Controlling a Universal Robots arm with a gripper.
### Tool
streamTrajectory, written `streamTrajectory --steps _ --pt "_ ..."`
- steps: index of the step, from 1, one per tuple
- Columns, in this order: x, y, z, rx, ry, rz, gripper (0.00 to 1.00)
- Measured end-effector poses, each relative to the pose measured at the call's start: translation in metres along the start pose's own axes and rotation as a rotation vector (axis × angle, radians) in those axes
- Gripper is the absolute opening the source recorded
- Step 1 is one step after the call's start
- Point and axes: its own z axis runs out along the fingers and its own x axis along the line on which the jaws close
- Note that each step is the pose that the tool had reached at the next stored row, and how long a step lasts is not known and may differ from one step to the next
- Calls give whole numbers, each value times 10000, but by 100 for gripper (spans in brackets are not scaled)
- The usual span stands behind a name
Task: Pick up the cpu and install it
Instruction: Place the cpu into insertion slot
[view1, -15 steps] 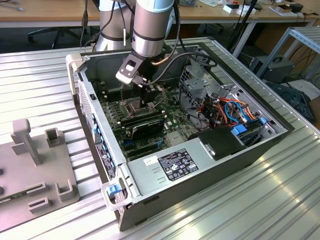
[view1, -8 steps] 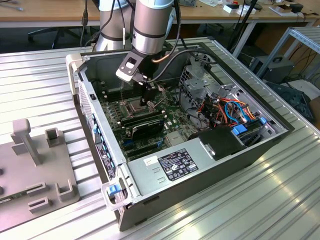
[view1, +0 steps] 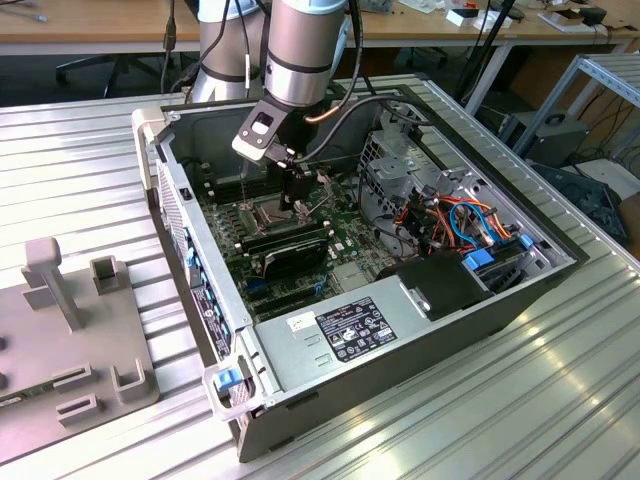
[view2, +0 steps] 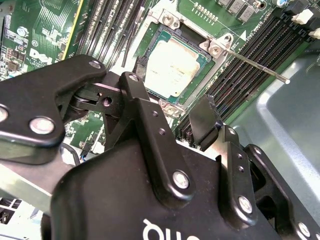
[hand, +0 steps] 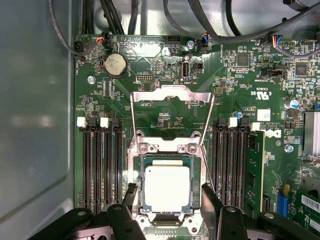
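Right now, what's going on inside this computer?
A robot arm reaches down into an open computer case. Its hand hangs low over the motherboard's socket, open, with one finger on each side of the cpu. The cpu lies flat in the socket. The hinged metal plate is flipped up, so the chip is seated but not clamped down.
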Motion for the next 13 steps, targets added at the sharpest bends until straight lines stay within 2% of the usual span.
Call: streamTrajectory --steps 5,8,9,10,11,12,13 --pt "0 0 -1 0 0 0 60" --pt "0 0 -2 0 0 0 41" --pt "0 0 -2 0 0 0 41" --pt "0 0 -4 0 0 0 11" --pt "1 0 42 1 -1 0 11" --pt "2 -1 127 2 -2 0 11" --pt "0 -2 128 1 -2 0 11"
